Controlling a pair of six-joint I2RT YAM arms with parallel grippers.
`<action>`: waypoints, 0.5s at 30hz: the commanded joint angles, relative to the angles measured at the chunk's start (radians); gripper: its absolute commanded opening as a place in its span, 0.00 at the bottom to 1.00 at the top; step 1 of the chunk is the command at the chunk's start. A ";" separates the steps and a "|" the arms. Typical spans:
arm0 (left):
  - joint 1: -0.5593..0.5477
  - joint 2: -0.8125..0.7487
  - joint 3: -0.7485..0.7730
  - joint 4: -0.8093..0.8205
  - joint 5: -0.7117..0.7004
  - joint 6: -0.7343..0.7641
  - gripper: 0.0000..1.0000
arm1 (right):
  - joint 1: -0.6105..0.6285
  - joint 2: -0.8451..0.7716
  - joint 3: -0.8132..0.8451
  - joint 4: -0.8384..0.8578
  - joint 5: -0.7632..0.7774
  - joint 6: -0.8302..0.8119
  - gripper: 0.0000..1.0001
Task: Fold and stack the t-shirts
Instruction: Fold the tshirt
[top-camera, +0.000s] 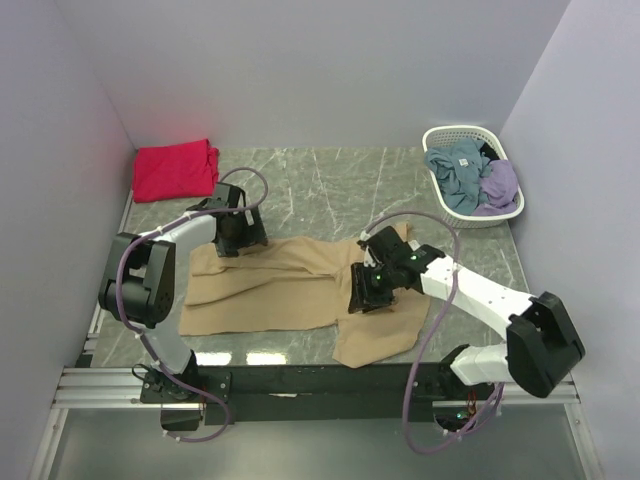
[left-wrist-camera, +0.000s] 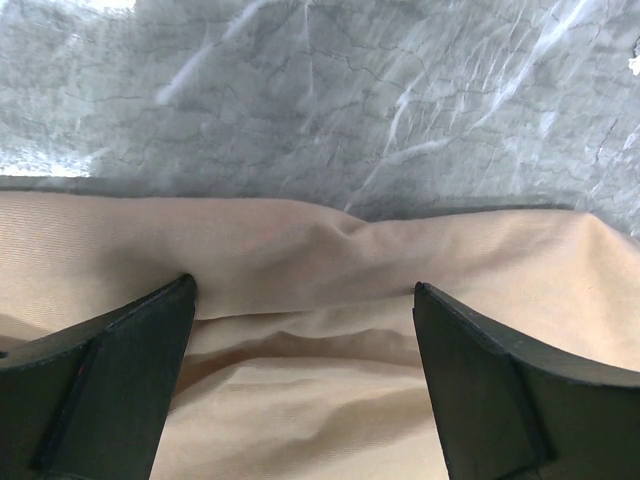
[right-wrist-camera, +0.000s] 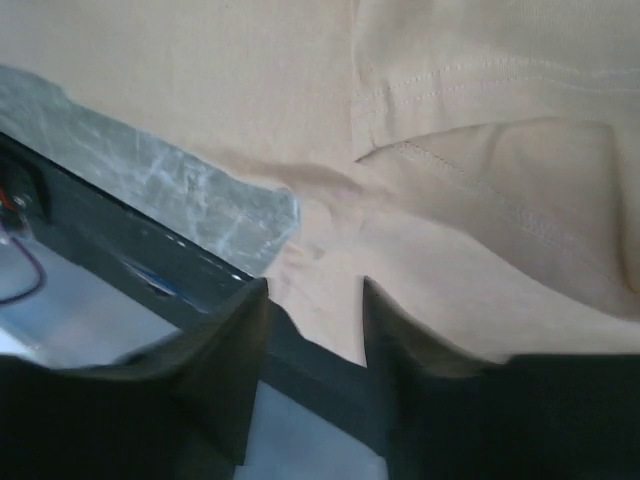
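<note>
— At the middle of the surface (top-camera: 330, 190), how does the tan shirt (top-camera: 290, 285) lie?
— Spread out, with its near right flap reaching the surface's front edge. The left fingers (left-wrist-camera: 120, 380) stand wide apart over its far hem, with bare surface beyond.
— And the right fingers (right-wrist-camera: 220, 370)?
— There is a narrow gap between them and nothing gripped. They hang above the shirt's near edge by the black rail (right-wrist-camera: 100, 225).
— The red shirt (top-camera: 175, 170)?
— Folded in the far left corner, well apart. The basket (top-camera: 458, 130) sits far right.
</note>
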 joint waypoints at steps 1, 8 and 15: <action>-0.010 0.016 0.037 -0.003 -0.011 0.015 0.95 | 0.016 -0.096 0.062 -0.051 0.135 0.043 0.62; -0.011 0.009 0.038 -0.010 -0.017 0.018 0.96 | -0.040 -0.054 0.152 -0.154 0.553 0.040 0.80; -0.013 0.010 0.038 -0.016 -0.019 0.018 0.96 | -0.237 -0.053 -0.028 0.106 0.242 0.085 0.65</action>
